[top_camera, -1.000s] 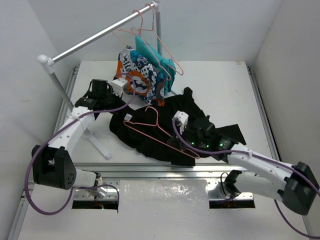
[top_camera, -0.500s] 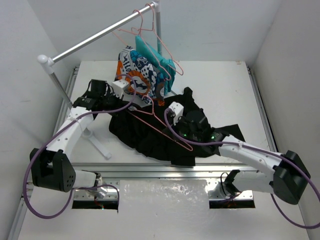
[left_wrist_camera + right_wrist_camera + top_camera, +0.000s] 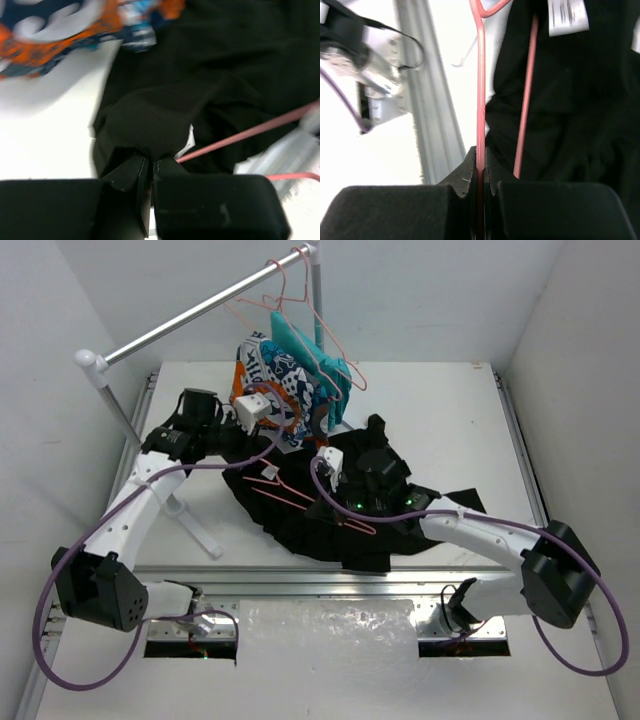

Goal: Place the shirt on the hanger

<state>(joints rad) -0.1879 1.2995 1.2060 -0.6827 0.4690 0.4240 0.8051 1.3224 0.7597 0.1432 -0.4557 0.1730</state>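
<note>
The black shirt (image 3: 330,525) lies crumpled in the middle of the table. My left gripper (image 3: 238,448) is shut on a fold of the shirt (image 3: 150,120) at its left edge, by the white neck label (image 3: 188,142). My right gripper (image 3: 343,510) is shut on the pink wire hanger (image 3: 300,498), which lies slanted over the shirt's left half. In the right wrist view the hanger wire (image 3: 480,100) runs straight out from between the closed right gripper (image 3: 480,165), with the second arm of the hanger over the shirt (image 3: 580,100) and the label (image 3: 567,15) beyond.
A metal rail (image 3: 200,315) crosses the back left with spare pink hangers (image 3: 320,330) hooked on it. An orange-white-blue garment (image 3: 270,375) and a teal garment (image 3: 310,355) hang there. The rack's white foot (image 3: 195,525) sits at left; a metal strip (image 3: 300,578) edges the table front.
My right gripper has carried the hanger up and left across the shirt toward the collar. The left gripper has shifted slightly right and up with the shirt fold.
</note>
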